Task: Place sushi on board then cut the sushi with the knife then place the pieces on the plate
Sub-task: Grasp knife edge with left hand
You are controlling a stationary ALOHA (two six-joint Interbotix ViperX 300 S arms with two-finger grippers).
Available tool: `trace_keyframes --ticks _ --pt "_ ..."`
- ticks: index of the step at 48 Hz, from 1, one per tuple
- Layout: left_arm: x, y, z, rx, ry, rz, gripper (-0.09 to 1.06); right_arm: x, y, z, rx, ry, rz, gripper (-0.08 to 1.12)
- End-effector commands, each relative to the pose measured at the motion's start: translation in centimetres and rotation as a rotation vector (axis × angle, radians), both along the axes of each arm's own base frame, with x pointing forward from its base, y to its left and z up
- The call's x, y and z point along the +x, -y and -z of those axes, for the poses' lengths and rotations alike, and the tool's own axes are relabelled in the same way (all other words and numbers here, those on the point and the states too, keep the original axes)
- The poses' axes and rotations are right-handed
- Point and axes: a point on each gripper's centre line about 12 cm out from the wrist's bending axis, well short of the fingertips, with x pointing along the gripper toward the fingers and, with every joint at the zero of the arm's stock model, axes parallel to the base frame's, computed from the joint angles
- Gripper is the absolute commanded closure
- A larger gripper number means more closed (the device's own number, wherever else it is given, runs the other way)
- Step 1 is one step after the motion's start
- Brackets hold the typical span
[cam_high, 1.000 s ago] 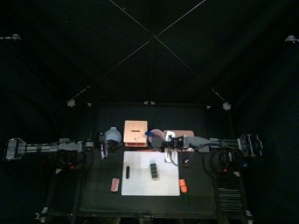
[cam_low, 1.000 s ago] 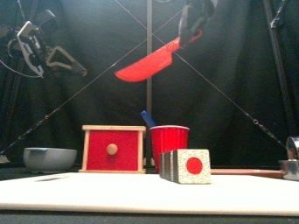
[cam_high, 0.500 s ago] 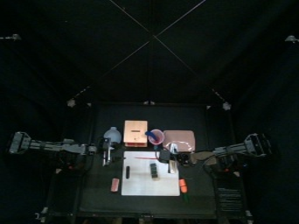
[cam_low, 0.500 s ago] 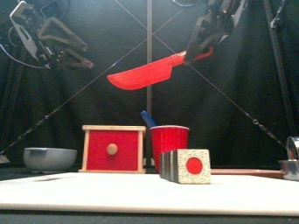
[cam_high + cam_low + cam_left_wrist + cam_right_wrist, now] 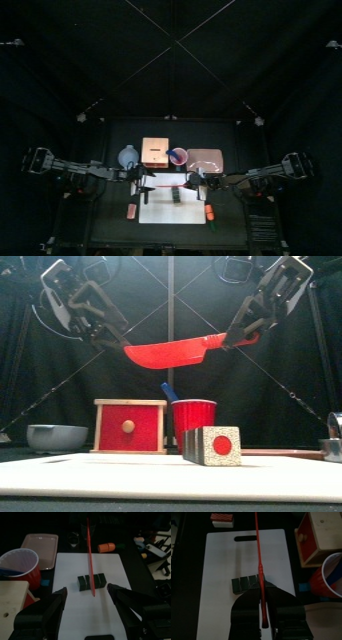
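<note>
A red toy knife (image 5: 171, 352) hangs level in the air, and my right gripper (image 5: 238, 338) is shut on its handle. In the right wrist view the blade (image 5: 258, 557) shows edge-on, over the sushi roll (image 5: 251, 584) on the white board (image 5: 238, 557). My left gripper (image 5: 114, 334) stands open just beside the knife's tip, not touching it. From the left wrist the knife (image 5: 91, 557) runs between my wide jaws, above the sushi (image 5: 90, 581). The sushi (image 5: 214, 446) stands whole on the board (image 5: 120, 471). Both grippers (image 5: 144, 178) (image 5: 198, 182) hover over the board (image 5: 174, 208).
Behind the board stand the wooden box (image 5: 130, 426), a red cup (image 5: 194, 416) holding a blue knife (image 5: 168, 390), the bowl (image 5: 56, 436) and the pink tray (image 5: 206, 158). An orange toy (image 5: 209, 211) and a red one (image 5: 131, 210) flank the board.
The knife has come down and levelled out over the board. My left gripper has opened wide and moved in toward the knife's tip. Both arms have shifted forward.
</note>
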Motion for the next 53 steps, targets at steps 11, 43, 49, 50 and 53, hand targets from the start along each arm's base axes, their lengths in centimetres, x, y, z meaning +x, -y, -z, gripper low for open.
trace_keyframes --ticks 11,43,49,50,53 --pt "3.3 0.3 0.5 0.007 -0.039 0.006 0.01 -0.6 -0.1 -0.5 0.011 0.026 -0.004 0.72" --pt "4.1 0.4 1.5 0.013 -0.065 0.008 0.41 -0.9 -0.1 0.3 0.016 0.003 -0.001 0.72" --pt "4.2 0.5 2.1 0.011 -0.082 0.011 0.51 -1.1 -0.2 1.1 0.043 -0.021 0.011 0.72" --pt "4.2 0.7 2.4 0.012 -0.090 0.014 0.52 -1.2 -0.2 1.2 0.048 -0.025 0.014 0.72" --pt "4.3 1.0 3.3 0.008 -0.113 0.019 0.54 -1.3 -0.2 1.8 0.062 -0.042 0.020 0.72"
